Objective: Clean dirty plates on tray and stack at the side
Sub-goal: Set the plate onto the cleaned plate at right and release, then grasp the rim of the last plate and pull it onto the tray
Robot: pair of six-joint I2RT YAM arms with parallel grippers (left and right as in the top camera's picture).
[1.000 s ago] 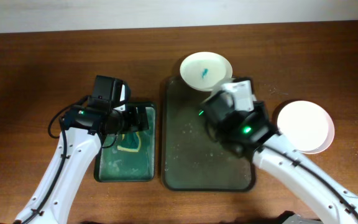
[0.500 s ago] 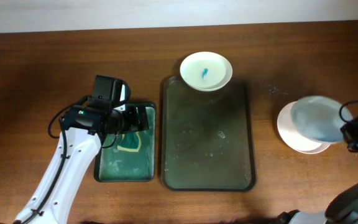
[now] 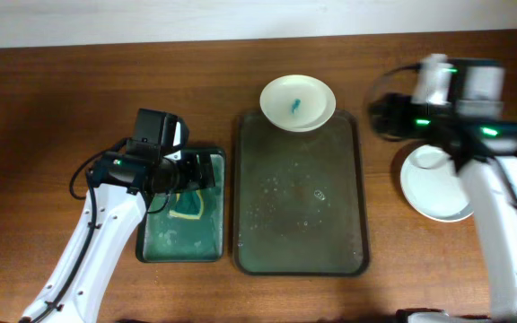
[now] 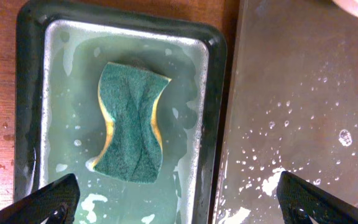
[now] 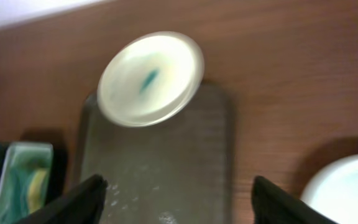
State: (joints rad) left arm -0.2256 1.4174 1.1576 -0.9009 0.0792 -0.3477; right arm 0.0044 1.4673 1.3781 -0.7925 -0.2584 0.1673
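Got right wrist view blurred; made out right claw (image 5: 179, 200) wide apart, empty, facing tray (image 3: 299, 215). Saw left claw (image 4: 179, 202) equally agape, empty, over sponge (image 4: 129, 121); both claws visible overhead. Spotted smeared plate (image 3: 297, 101) on tray's far rim; stacked plates (image 3: 424, 193) near counter's right edge, part-hidden under right arm (image 3: 492, 193).

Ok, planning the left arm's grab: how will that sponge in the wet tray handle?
Probably soft and squashy: the sponge looks pinched at its waist. Likely soaked and drippy, since it lies in a water-filmed green tray.
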